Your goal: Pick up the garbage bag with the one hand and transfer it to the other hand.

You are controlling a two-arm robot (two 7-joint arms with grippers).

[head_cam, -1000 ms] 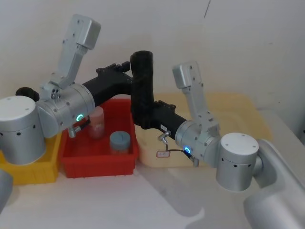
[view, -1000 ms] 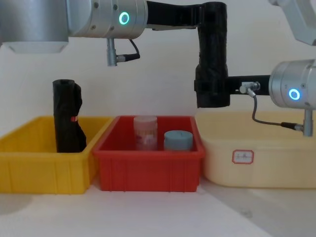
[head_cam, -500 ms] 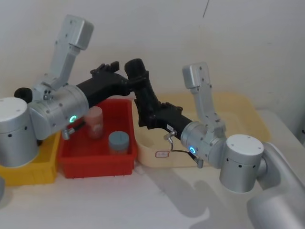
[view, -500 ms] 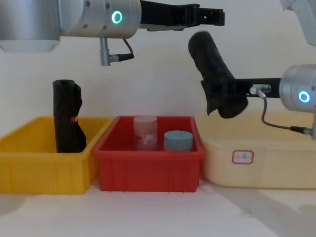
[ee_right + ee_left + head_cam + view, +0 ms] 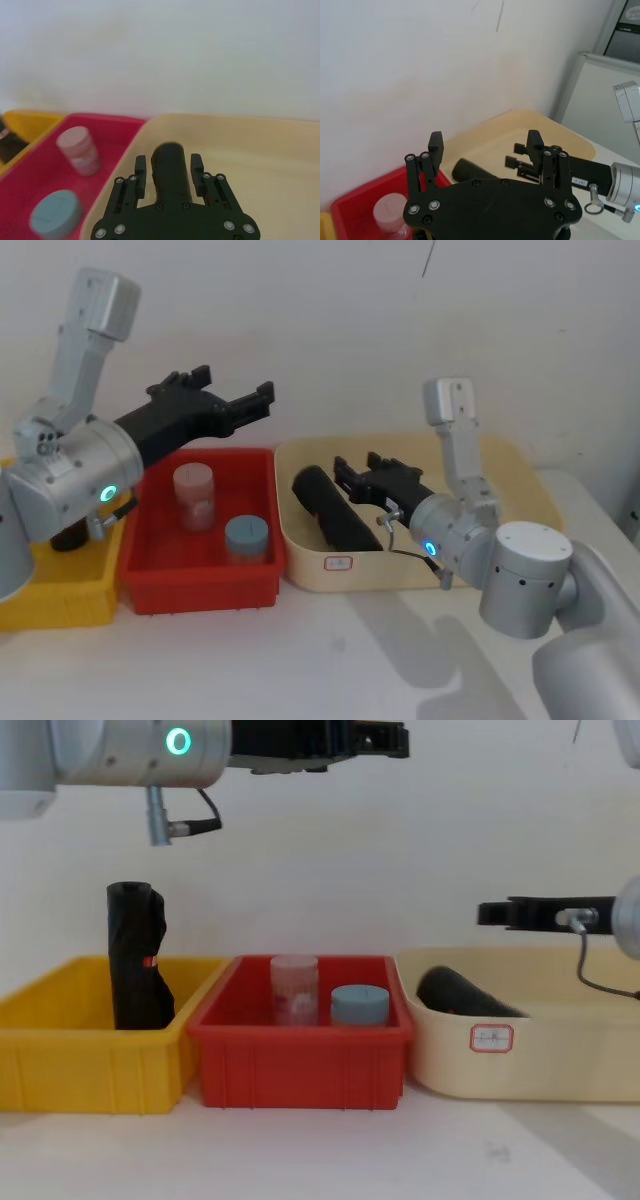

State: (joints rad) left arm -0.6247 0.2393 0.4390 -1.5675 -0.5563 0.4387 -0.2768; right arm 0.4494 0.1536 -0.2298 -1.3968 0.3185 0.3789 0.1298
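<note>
cream bin [image 5: 560,1065], inside it garbage bag [image 5: 335,512], soft black roll aslant

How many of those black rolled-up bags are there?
2. The garbage bag lies in the cream bin on the right; another black roll, with a red mark, stands in the yellow bin on the left.

White table [image 5: 320,1160], three bins [image 5: 300,1065]

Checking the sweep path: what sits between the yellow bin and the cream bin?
The red bin, holding a pinkish jar and a blue-capped jar, seen side-on in the chest view.
</note>
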